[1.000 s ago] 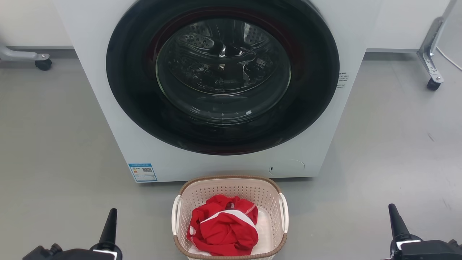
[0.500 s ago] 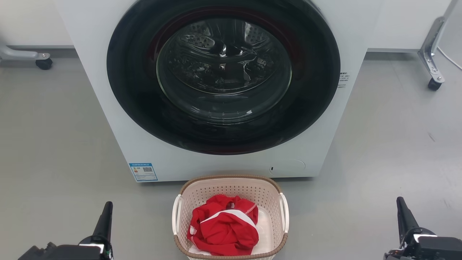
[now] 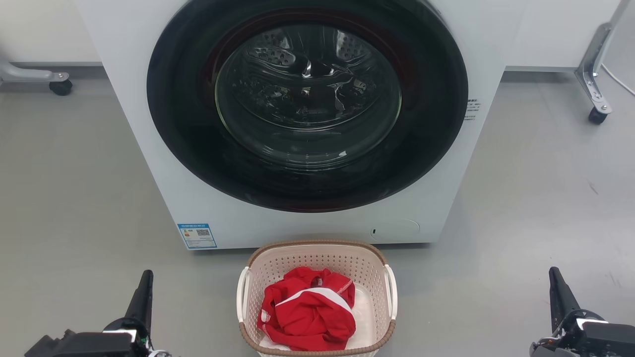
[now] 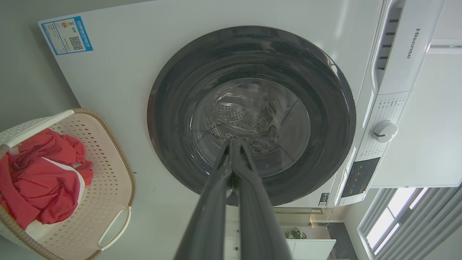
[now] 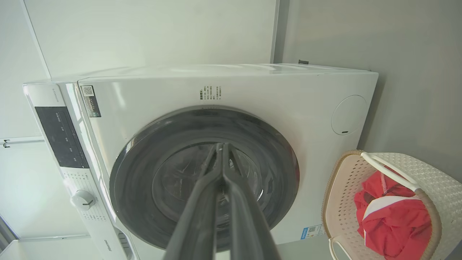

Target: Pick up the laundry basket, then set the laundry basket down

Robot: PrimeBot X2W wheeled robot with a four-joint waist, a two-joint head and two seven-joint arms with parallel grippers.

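We see the laundry basket [image 3: 317, 262] standing on the grey floor [image 3: 64, 198] just in front of the washer [image 3: 149, 163]. Its far brown rim lies near the foot of the white front panel, and we cannot tell whether they touch. Its near rim lies just above the bottom edge of the head view. A red and white garment [image 3: 307, 310] lies bunched inside. Its 2 white handles, left [image 3: 241, 295] and right [image 3: 391, 292], run along the short sides with nothing on them.

The left gripper [image 4: 234, 144] sits low at the left, well apart from the left handle, with open floor between them. Its 2 dark fingers are pressed together and hold nothing. The right gripper [image 5: 220, 146] sits low at the right, farther out from its handle than the left one is. Its 2 fingers are likewise together and hold nothing. Both grippers point toward the washer.

The floor is smooth, matte and grey, with a few faint scuffs at the right. The washer's round dark door [image 3: 307, 99] is shut, and the drum shows through the glass. A blue label [image 3: 197, 236] sits at the lower left corner of the front. A white knob [image 4: 383, 130] stands on the control panel. Beyond the washer, 1 black caster [image 3: 60, 88] rests on the floor at the left and 1 more [image 3: 596, 115] at the right, each under a metal leg.
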